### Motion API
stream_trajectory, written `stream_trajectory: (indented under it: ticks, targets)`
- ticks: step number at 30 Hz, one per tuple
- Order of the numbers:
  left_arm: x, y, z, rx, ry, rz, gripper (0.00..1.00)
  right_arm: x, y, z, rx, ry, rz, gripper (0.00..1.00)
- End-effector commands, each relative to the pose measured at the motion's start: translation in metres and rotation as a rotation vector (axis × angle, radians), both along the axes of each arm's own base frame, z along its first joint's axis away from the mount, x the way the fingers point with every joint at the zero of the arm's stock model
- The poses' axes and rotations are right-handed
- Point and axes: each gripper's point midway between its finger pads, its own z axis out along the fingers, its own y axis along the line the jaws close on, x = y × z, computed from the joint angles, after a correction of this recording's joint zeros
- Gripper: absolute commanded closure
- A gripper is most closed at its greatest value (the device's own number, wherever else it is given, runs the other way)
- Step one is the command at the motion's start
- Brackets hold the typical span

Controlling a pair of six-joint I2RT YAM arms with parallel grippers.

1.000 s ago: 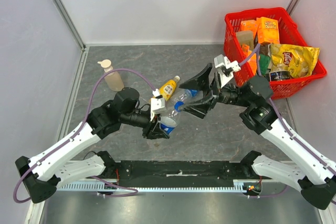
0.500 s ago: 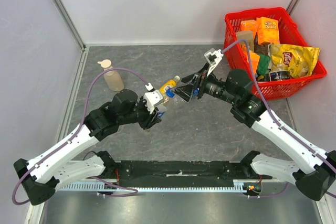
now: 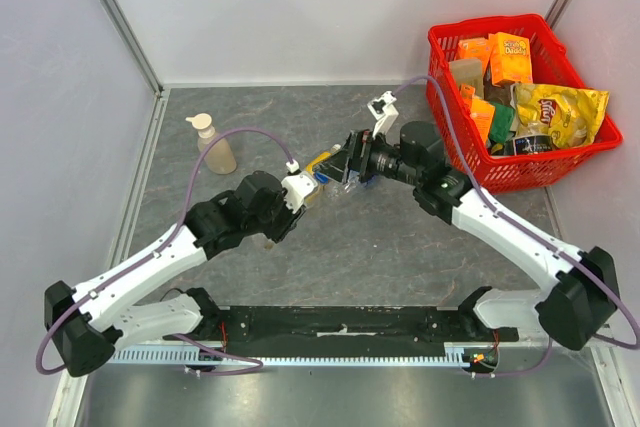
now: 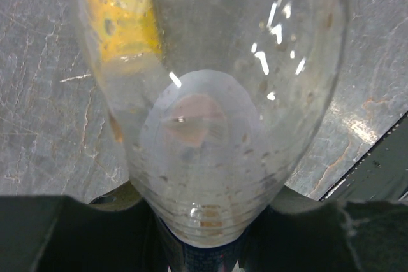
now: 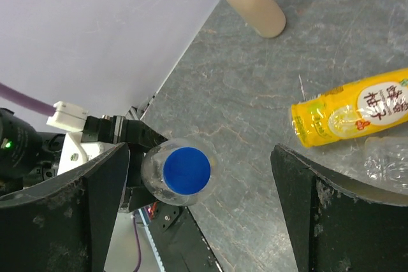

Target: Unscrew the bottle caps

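Right wrist view was the handy one. The blue cap (image 5: pixel 187 168) was seen dead-on as a flat, bright blue disc seated on the neck of the clear bottle (image 5: pixel 152 173). The right gripper (image 5: pixel 201 157) was spread wide, with its dark fingers (image 5: pixel 83 208) framing the cap on either side and gaps left to it, so nothing was touched.

Behind the cap, the left gripper (image 3: pixel 303 194) was clamped on the bottle's lower body. The bottle was held up off the table (image 3: pixel 400 247) with the cap end pointed at the right gripper.

From the left wrist, the frame was filled with see-through, scuffed plastic covered in glints, and a sliver of blue label was pinched down between the fingers. A pale rounded patch showed through the middle, probably the neck end, but that was hard to call through the plastic.

The juice bottle (image 5: pixel 354 113) was lying on its side on the table, yellow-orange with printed lettering. A second clear bottle (image 5: pixel 389 160) was lying just beside it at the frame edge. The soap dispenser (image 5: pixel 252 1) was seen farther off near the wall, and a red basket (image 3: pixel 445 47) of snack packs sat in the far right corner.
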Motion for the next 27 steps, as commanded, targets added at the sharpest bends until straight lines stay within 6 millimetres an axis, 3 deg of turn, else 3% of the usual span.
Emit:
stream_trajectory:
  ticks: [1,3,7,16,20,24,27]
  targets:
    - [0.009,0.005,0.002,0.027,-0.023,0.040,0.81,0.001,0.013,-0.007,0.036,0.060,0.051,0.02]
    - [0.010,0.006,0.002,0.033,-0.025,0.047,0.81,0.001,0.017,-0.015,0.030,0.079,0.068,0.02]
    - [0.011,0.008,0.001,0.041,-0.030,0.058,0.80,0.000,0.022,-0.030,0.025,0.122,0.098,0.12]
    - [0.011,0.008,-0.004,0.059,-0.014,0.060,0.80,-0.009,0.027,-0.032,0.084,0.153,0.141,0.45]
    - [0.011,0.009,-0.005,0.062,-0.011,0.061,0.79,-0.011,0.028,-0.031,0.109,0.160,0.153,0.45]
    - [0.011,0.008,-0.006,0.060,-0.007,0.059,0.80,-0.014,0.030,-0.025,0.128,0.158,0.174,0.32]
    - [0.011,0.008,-0.007,0.063,-0.004,0.059,0.80,-0.014,0.029,-0.019,0.131,0.146,0.174,0.27]
